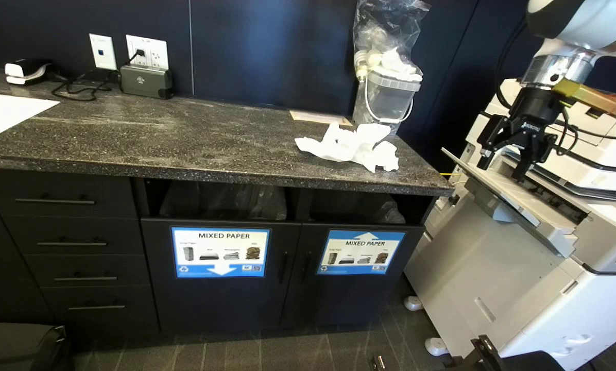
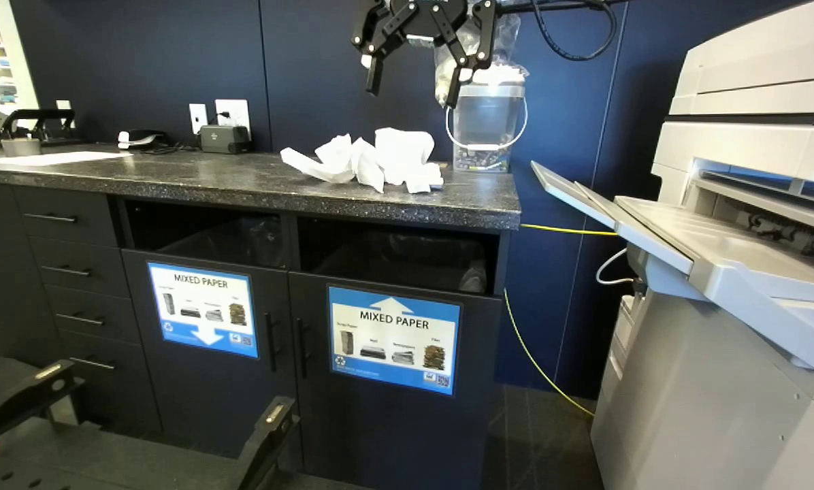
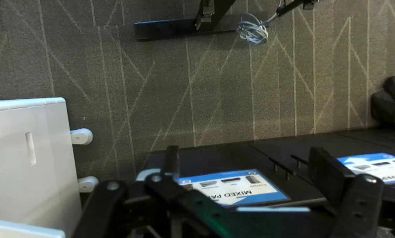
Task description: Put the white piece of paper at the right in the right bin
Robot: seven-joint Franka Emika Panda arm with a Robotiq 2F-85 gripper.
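Crumpled white paper lies on the counter near its right end in both exterior views. Its right part [image 1: 381, 150] [image 2: 407, 158] touches or overlaps a left part [image 1: 328, 147] [image 2: 332, 160]; I cannot tell whether they are separate pieces. The right bin is a dark cabinet slot with a plastic liner [image 1: 354, 207] [image 2: 400, 262], below the counter. Its blue-bordered sign [image 1: 361, 252] [image 2: 393, 340] [image 3: 233, 186] reads "MIXED PAPER" with an upward arrow. My gripper [image 1: 501, 169] [image 2: 412, 96] [image 3: 245, 160] is open and empty, apart from the paper and above counter height. The wrist view does not show the paper.
A left bin [image 1: 223, 201] [image 2: 230, 241] has a similar sign with a downward arrow. A clear bucket [image 1: 388, 95] [image 2: 489, 119] with plastic bags stands behind the paper. A printer [image 1: 498, 273] [image 2: 713, 340] with a protruding tray stands right of the counter. A flat white sheet [image 1: 9, 113] lies at the left.
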